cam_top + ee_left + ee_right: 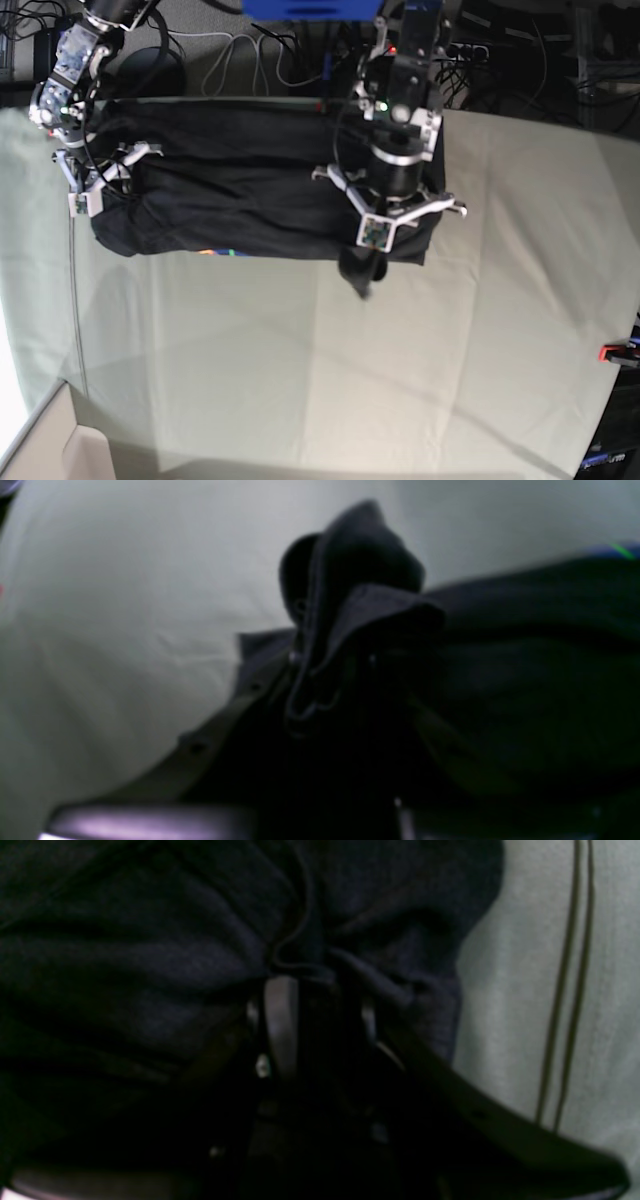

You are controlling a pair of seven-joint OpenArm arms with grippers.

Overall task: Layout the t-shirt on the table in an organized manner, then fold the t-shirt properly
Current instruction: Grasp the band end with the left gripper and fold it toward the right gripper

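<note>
Pinching the t-shirt (240, 190) between closed jaws, the left gripper (362, 280) holds a bunched bit and the right gripper (88, 195) rests part open on one end, probably to spread it flat on the table (330, 380).

t-shirt (240, 185) is lying as a wide black band across the far part of the table (300, 370), wrinkled, folded over along its length. Bit of the multicolour print is peeking out at its near edge. One bunched corner is sticking out past that edge. Table cloth is pale grey-green, faintly creased.
</note>
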